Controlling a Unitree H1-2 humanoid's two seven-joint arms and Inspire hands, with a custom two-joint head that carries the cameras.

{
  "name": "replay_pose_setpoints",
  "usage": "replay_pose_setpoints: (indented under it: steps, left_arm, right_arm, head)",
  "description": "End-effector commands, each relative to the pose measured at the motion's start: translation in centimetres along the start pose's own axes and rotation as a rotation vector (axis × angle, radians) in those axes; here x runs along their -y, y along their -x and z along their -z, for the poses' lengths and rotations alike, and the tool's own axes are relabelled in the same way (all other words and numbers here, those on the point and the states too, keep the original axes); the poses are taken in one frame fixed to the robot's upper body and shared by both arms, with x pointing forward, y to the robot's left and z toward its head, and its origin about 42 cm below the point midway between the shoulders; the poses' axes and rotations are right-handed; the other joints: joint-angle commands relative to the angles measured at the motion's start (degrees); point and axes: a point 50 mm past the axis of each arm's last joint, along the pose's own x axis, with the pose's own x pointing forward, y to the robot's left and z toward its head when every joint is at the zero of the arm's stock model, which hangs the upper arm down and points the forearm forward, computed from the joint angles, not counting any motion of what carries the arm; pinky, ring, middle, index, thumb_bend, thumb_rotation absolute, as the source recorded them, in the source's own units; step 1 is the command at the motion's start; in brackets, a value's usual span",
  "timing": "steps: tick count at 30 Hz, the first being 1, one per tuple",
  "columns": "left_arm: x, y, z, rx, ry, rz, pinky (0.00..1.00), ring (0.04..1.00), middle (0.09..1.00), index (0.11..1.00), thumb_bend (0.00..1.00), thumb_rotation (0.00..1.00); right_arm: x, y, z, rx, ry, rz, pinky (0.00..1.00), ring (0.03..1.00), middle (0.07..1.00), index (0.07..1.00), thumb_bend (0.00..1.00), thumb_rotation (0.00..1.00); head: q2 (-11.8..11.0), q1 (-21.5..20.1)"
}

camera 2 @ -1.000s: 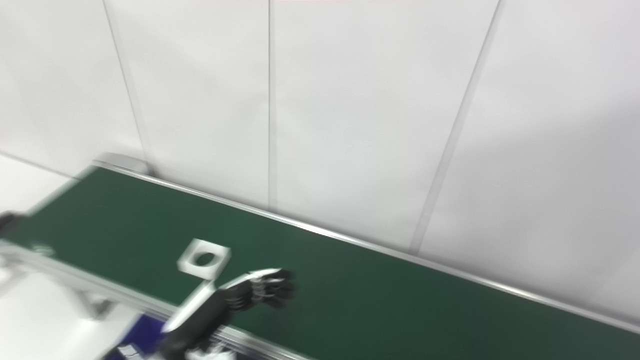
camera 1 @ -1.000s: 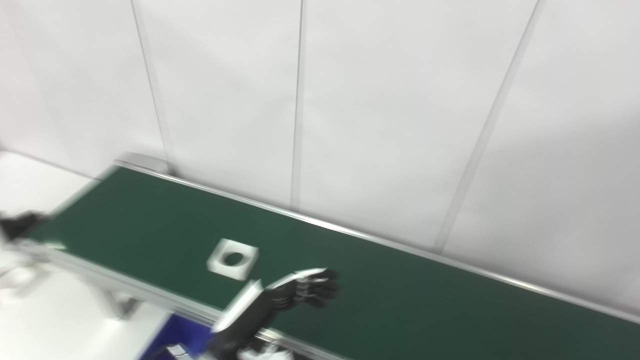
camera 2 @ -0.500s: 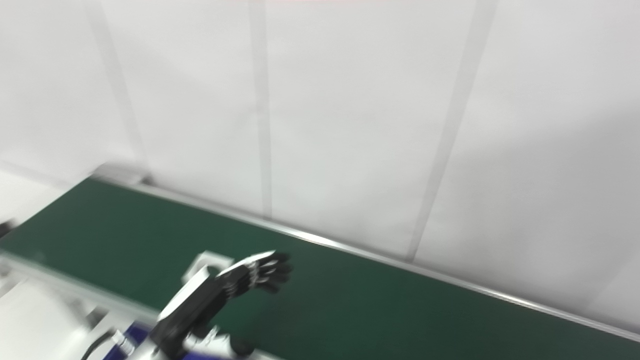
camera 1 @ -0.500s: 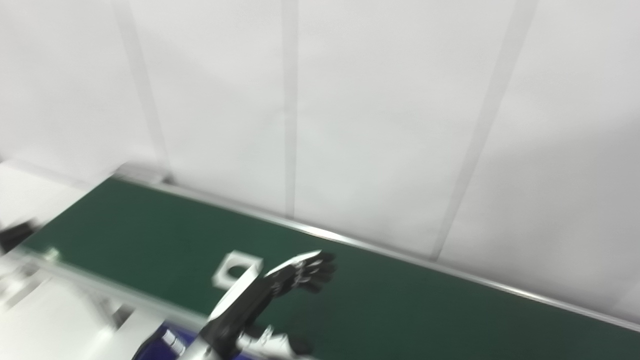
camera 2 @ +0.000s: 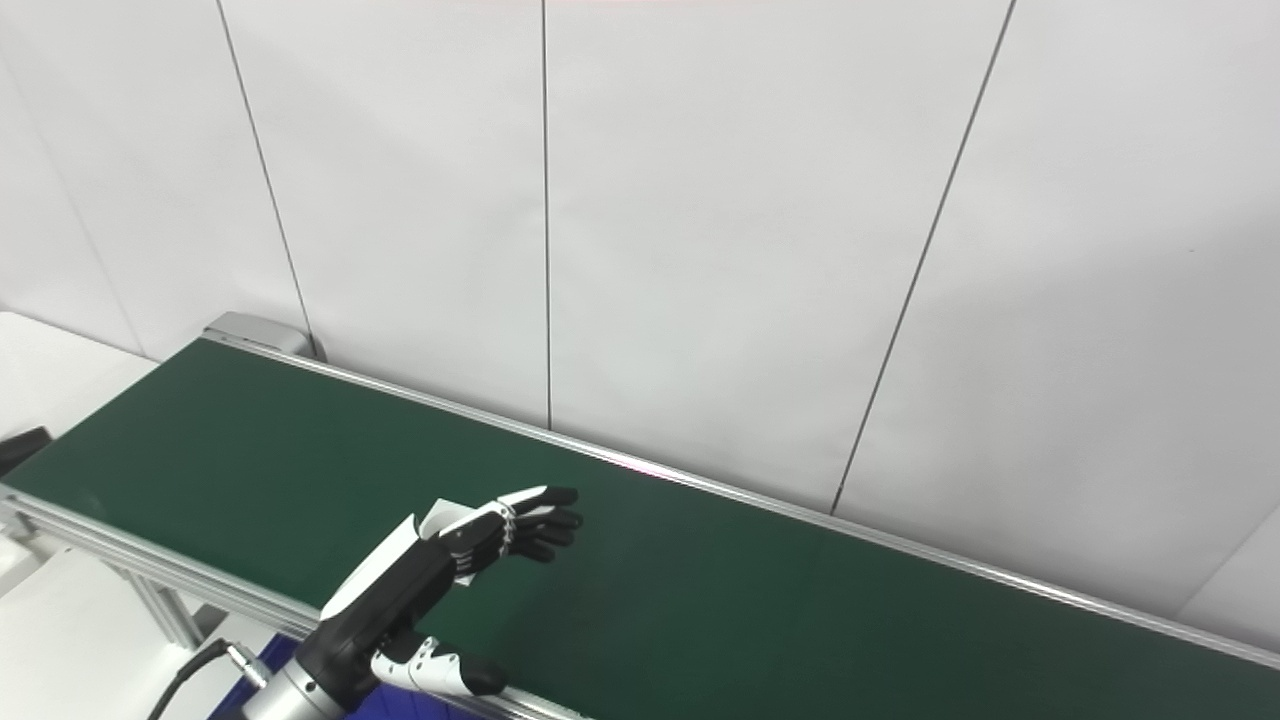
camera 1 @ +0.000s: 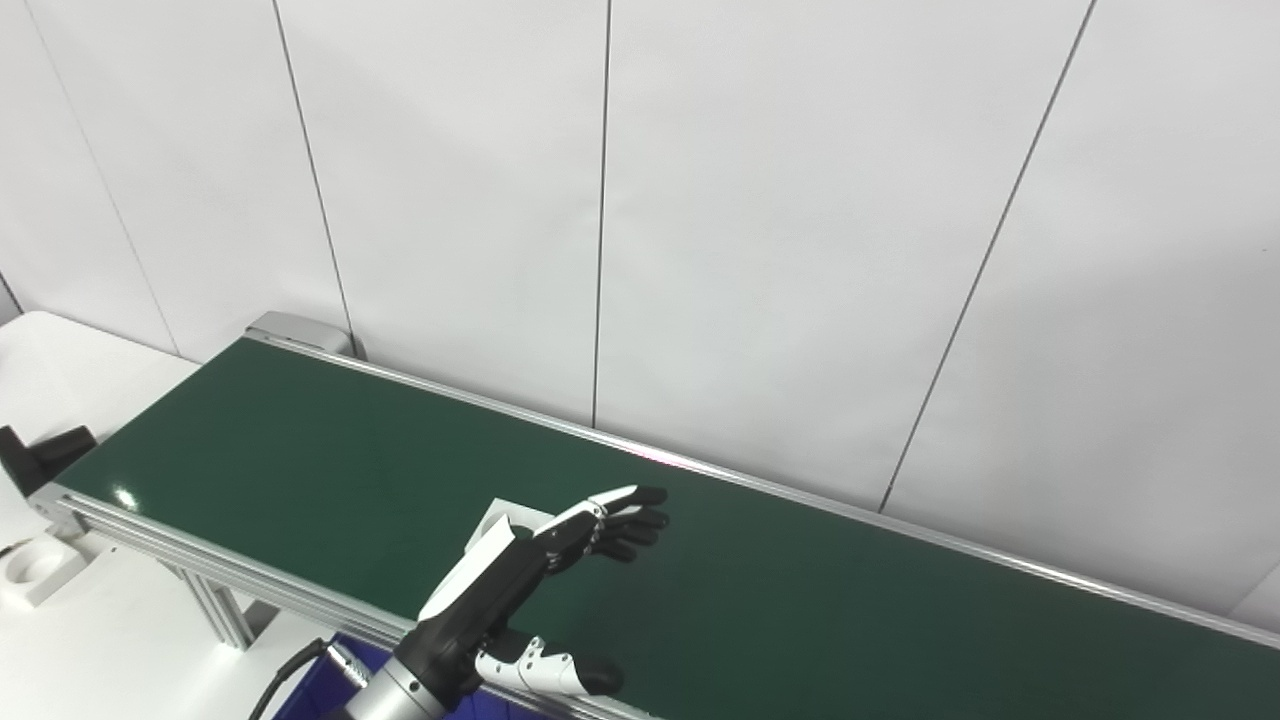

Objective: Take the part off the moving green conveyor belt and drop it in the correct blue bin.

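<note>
The green conveyor belt [camera 1: 300, 450] runs from far left to near right along the wall. A white square part [camera 1: 497, 526] with a round hole lies on it about midway across its width, mostly hidden behind my left hand; a corner also shows in the right eye view [camera 2: 433, 517]. My left hand [camera 1: 530, 570] reaches over the belt's front rail, open, fingers stretched to the right just above the belt, thumb low by the rail. It holds nothing. A blue bin [camera 1: 305, 695] shows partly under the belt's front edge. My right hand is out of view.
A white table at the left carries a white block with a round hole [camera 1: 40, 570] and a black piece [camera 1: 40, 455]. The belt's metal leg [camera 1: 215, 610] stands at the front left. A panelled white wall [camera 1: 700, 250] runs close behind the belt.
The camera has shaken and settled. The white part has ridden right along the belt and now sits behind my left hand. The hand stays open over the belt, slightly further in.
</note>
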Motion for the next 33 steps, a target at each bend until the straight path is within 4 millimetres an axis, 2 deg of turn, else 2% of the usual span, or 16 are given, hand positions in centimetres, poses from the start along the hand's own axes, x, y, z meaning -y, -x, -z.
replay_pose_setpoints:
  steps: [1,10,12,19,33]
  left_arm:
    - [-1.1,-0.6,-0.5,0.025,-0.052,-0.004,0.76,0.82,0.86,0.894,0.87,0.68]
    - [-3.0,-1.8,0.2,-0.048,-0.141,0.019,0.83,0.864,0.884,0.894,0.85,0.52]
    - [-3.4,-2.3,0.5,-0.062,-0.165,0.022,0.8,0.853,0.882,0.893,0.84,0.45]
    - [-4.7,-4.2,1.5,-0.104,-0.286,0.039,0.79,0.853,0.878,0.894,0.82,0.33]
    - [-5.1,-8.8,3.3,-0.165,-0.635,0.149,0.76,0.84,0.87,0.881,0.84,0.13]
  right_arm:
    - [-0.1,-0.4,-1.2,0.08,-0.003,0.003,0.62,0.739,0.791,0.841,0.45,0.59]
    - [0.0,-0.4,-1.3,0.077,0.001,0.0,0.63,0.751,0.795,0.847,0.43,0.58]
    - [0.0,-0.5,-1.4,0.076,0.005,-0.001,0.63,0.752,0.795,0.85,0.45,0.6]
    - [0.1,-0.6,-1.5,0.081,0.008,-0.001,0.63,0.749,0.793,0.85,0.45,0.61]
    - [0.3,-0.5,-1.9,0.084,0.001,0.002,0.63,0.748,0.791,0.848,0.45,0.55]
  head:
    - [0.13,-0.07]
    - [1.26,-0.26]
    - [1.65,-0.38]
    - [2.7,-0.73]
    - [4.27,-1.47]
